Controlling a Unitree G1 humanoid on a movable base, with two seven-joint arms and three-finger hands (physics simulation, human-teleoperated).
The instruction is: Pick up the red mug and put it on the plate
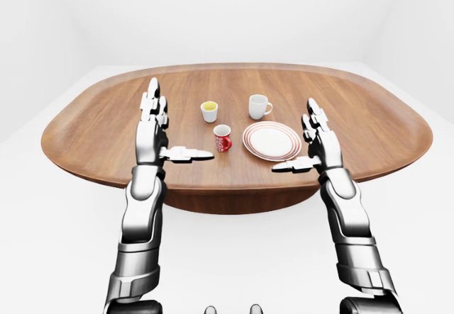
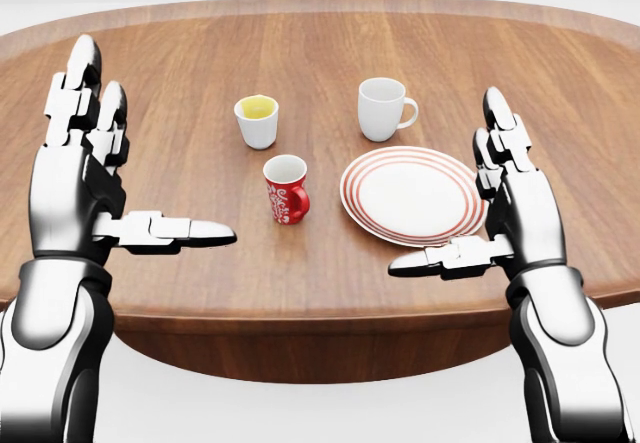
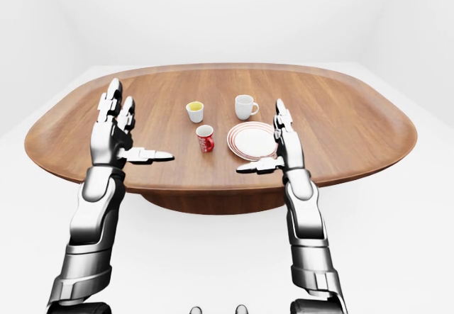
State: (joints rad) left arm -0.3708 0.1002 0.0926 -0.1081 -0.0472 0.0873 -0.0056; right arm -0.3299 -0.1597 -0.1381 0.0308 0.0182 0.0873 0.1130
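Observation:
The red mug (image 2: 286, 190) stands upright on the wooden table (image 2: 330, 263), its handle turned to the right. Just right of it lies the white plate (image 2: 411, 193) with red rings, nothing on it. My left hand (image 2: 130, 178) hovers open to the left of the mug, fingers up and thumb pointing toward it. My right hand (image 2: 478, 203) is open too, raised over the plate's right edge with its thumb stretched left. Neither hand touches anything.
A white cup with yellow inside (image 2: 256, 121) stands above the red mug in the head view. A white mug (image 2: 382, 108) stands above the plate. The table's near edge (image 2: 320, 313) runs under both wrists.

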